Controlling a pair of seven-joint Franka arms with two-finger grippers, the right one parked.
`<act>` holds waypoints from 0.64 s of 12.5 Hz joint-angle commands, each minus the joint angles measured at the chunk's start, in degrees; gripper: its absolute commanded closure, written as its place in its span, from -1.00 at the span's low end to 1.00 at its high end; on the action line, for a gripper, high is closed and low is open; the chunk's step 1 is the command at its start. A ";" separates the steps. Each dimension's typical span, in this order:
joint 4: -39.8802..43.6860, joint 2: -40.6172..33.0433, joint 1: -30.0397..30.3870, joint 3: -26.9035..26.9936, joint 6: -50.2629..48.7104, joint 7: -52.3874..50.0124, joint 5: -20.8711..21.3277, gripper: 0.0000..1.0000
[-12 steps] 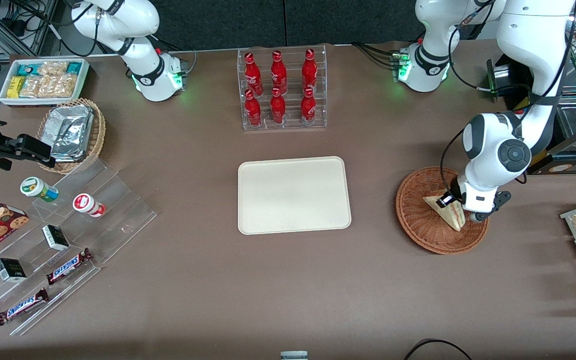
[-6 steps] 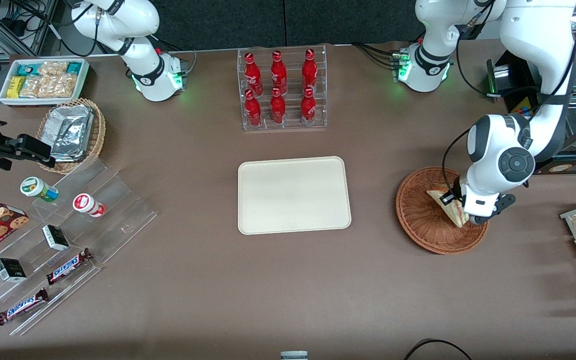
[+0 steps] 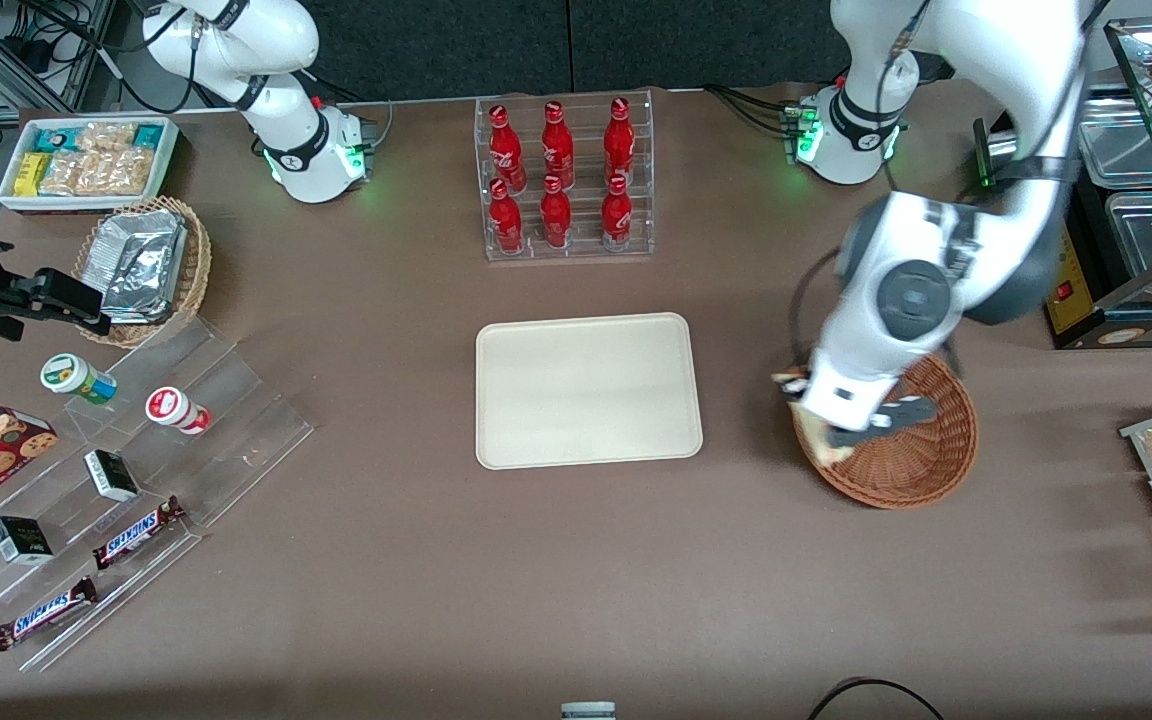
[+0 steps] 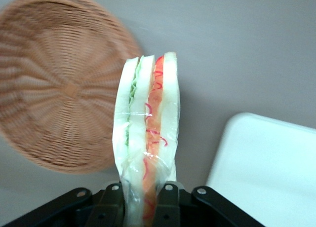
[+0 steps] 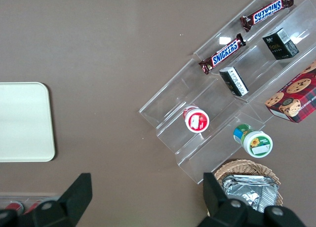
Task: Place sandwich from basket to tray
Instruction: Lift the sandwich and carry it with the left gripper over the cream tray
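Sandwich, film-wrapped, is held upright by its lower end in the end effector, clamped on it, above the basket rim nearest the tray. Soft, light, slippery: gentle pressure is judged advisable.

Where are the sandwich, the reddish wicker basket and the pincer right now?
sandwich (image 4: 148, 133), left wrist view, on its wrapped filling edge.
basket (image 3: 926, 455), front view, on its woven inner wall.
pincer (image 4: 144, 197), left wrist view, between the fingertips shut on the sandwich, above the table.
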 commanded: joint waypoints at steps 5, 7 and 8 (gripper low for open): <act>20.99 16.60 -14.02 0.52 -4.73 -0.96 -3.72 1.00; 24.71 21.26 -17.80 0.26 -5.35 -1.23 -4.51 1.00; 25.85 23.03 -19.30 0.17 -5.18 -1.40 -4.86 1.00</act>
